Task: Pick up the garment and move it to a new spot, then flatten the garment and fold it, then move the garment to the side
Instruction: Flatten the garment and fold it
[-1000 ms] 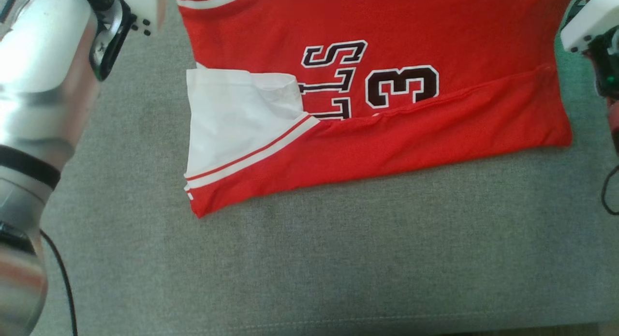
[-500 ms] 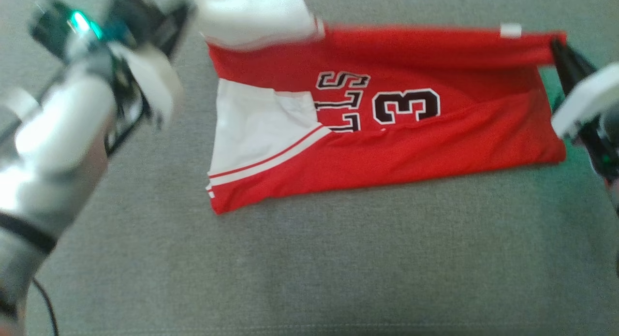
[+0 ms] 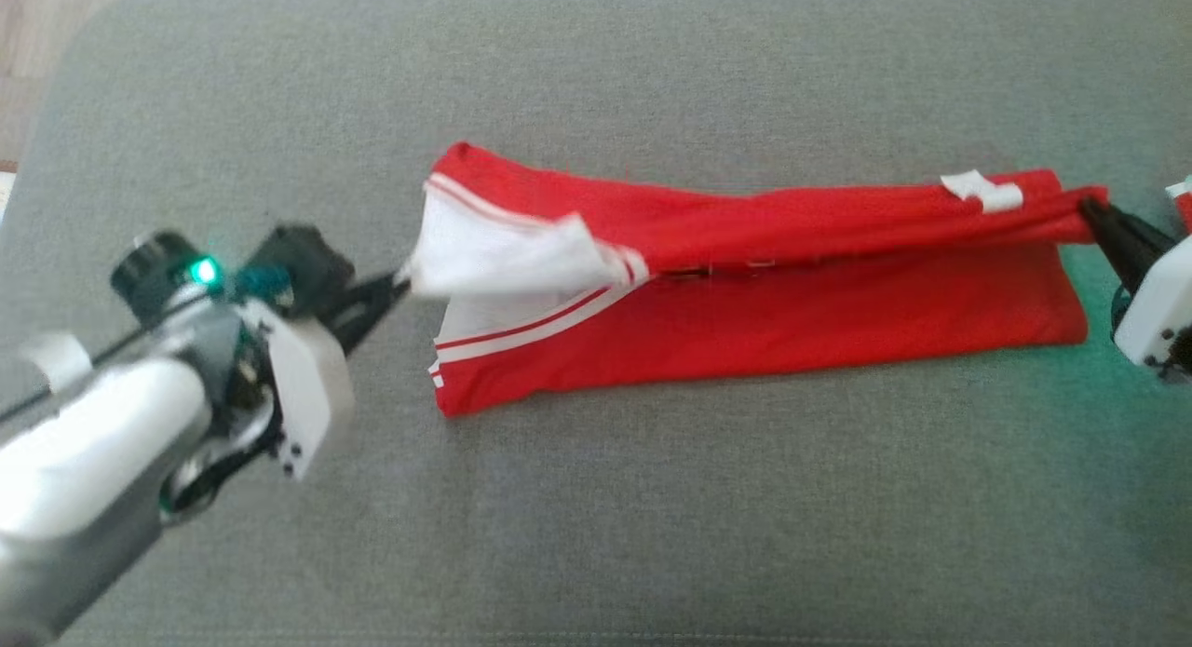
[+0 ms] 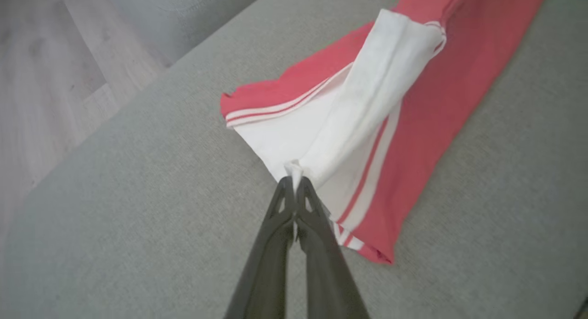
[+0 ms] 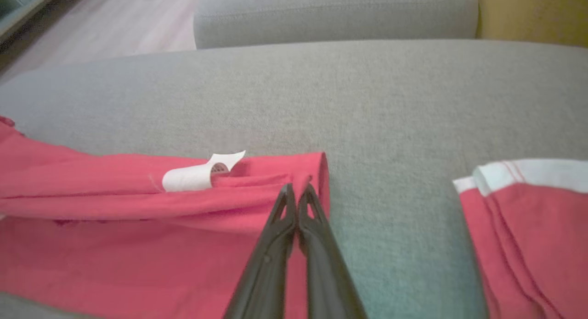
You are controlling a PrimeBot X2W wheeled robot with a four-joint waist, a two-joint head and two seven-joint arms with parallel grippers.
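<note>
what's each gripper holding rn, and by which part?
Both grip the red-and-white basketball jersey: left gripper pinches its white fabric edge at one end, right gripper pinches the red corner at the other end.

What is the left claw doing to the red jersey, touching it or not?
Touching. The left wrist view shows the left gripper shut on a pinch of the white edge of the jersey.

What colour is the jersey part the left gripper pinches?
White fabric panel of the red jersey; left wrist view.
</note>
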